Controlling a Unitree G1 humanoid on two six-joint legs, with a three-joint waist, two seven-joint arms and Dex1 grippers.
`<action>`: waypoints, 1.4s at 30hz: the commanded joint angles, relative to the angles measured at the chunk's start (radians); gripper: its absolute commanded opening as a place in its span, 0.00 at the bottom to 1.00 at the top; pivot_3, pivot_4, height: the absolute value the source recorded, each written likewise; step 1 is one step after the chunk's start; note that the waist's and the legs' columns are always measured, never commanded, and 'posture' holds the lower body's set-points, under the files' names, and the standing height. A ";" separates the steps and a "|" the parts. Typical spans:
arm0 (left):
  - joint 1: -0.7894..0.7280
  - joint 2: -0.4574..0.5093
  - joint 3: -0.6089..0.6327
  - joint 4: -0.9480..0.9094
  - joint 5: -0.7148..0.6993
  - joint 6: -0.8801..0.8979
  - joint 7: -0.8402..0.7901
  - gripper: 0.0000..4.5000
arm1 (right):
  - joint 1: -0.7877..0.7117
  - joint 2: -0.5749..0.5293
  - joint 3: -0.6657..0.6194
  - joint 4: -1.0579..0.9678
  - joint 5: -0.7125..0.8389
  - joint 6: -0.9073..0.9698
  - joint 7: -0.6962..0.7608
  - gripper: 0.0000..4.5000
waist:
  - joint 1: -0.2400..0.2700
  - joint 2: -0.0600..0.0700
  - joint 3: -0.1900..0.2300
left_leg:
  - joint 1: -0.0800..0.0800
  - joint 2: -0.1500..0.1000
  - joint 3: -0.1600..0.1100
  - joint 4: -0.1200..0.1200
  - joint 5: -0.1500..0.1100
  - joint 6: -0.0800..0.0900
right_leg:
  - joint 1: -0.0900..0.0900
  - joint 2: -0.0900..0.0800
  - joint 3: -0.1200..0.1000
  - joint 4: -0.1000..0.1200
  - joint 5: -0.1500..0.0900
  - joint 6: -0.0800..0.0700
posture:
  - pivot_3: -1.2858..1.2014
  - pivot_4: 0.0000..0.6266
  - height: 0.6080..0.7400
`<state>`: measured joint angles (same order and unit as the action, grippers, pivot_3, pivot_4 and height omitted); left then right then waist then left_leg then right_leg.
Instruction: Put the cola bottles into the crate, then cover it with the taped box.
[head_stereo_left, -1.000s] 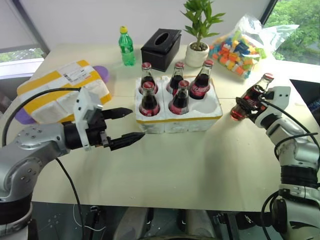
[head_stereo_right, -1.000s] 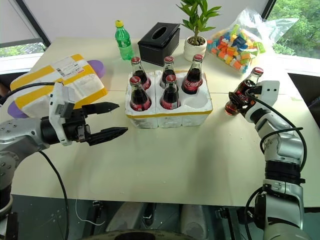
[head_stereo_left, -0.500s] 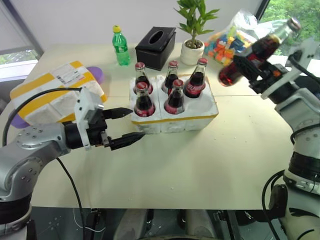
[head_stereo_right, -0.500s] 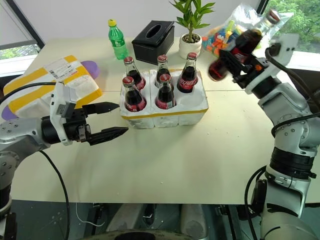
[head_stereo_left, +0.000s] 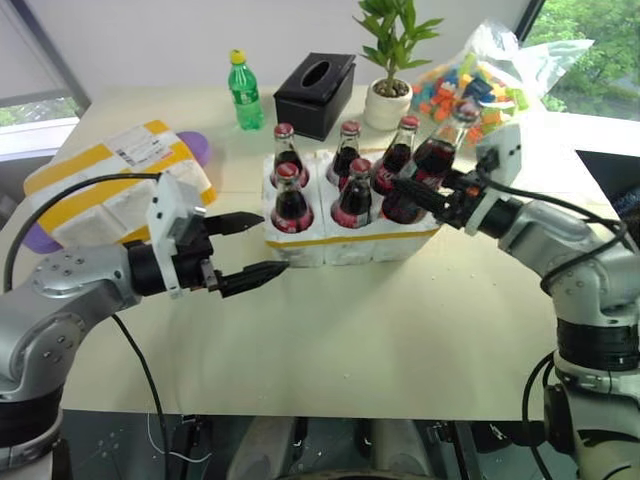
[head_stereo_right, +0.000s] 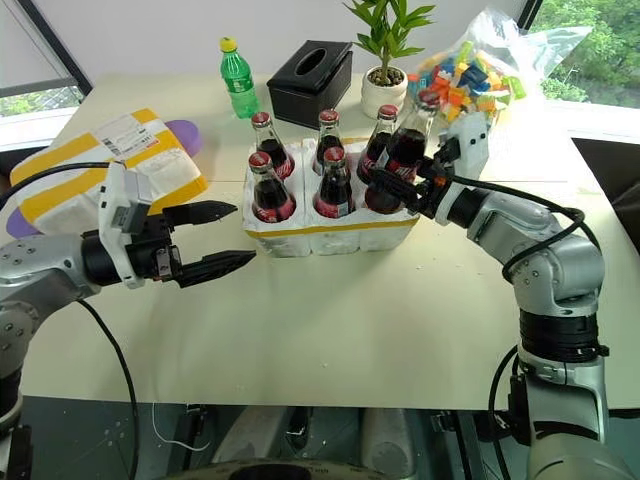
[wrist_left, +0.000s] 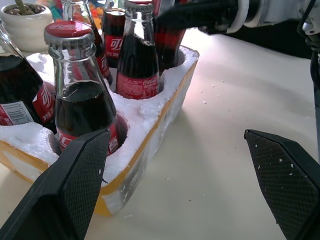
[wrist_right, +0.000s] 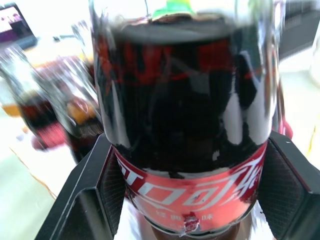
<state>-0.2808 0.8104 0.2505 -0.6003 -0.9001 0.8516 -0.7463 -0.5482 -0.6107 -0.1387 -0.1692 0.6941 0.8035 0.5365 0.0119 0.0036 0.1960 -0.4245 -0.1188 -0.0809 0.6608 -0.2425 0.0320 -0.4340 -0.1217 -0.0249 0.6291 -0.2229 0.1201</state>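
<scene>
Swinging in from the table's right edge, where it stood a second ago, the right gripper (head_stereo_right: 408, 187) now holds the sixth cola bottle (head_stereo_right: 399, 163), pinched around its lower body, tilted over the last empty well at the crate's (head_stereo_right: 330, 232) front right corner. Five bottles already stand in the white foam tray. Whether the base has entered the well cannot be told. The left gripper (head_stereo_left: 252, 248) hovers near the crate's left end, its fingers spread wide and empty. The taped box (head_stereo_left: 110, 185) lies at the table's left side, waiting; once this bottle seats, covering looks to be next.
</scene>
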 joint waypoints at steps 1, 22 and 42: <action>-0.005 0.010 0.024 -0.017 0.002 -0.027 0.013 1.00 | -0.037 -0.021 -0.016 -0.009 -0.020 -0.057 0.054 0.63 | 0.000 0.000 0.000 | -0.001 0.000 0.000 0.000 0.000 0.000 | -0.001 0.000 0.000 0.000 0.000 0.000 | 0.52 0.24 0.94; 0.124 0.110 0.140 -0.020 0.093 -0.068 0.028 1.00 | 0.002 -0.213 -0.062 -0.101 0.037 -0.006 0.394 0.99 | 0.001 -0.001 0.000 | -0.001 0.000 0.000 0.000 0.000 0.000 | -0.001 0.000 0.000 0.000 0.001 -0.001 | 0.52 0.24 0.94; 0.777 0.247 0.451 0.352 1.002 -0.541 0.132 1.00 | -0.135 -0.347 -0.093 -0.043 0.166 0.013 0.620 0.99 | 0.020 -0.001 -0.001 | 0.000 0.007 0.005 -0.007 -0.002 -0.003 | -0.002 0.000 -0.001 -0.014 0.001 -0.008 | 0.52 0.24 0.94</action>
<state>0.5005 1.0350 0.7467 -0.3026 0.0131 0.3892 -0.6659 -0.6587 -0.9566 -0.2198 -0.1928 0.8396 0.8224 1.1482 0.0321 0.0026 0.1952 -0.4253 -0.1120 -0.0763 0.6535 -0.2448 0.0288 -0.4366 -0.1216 -0.0260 0.6146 -0.2219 0.1118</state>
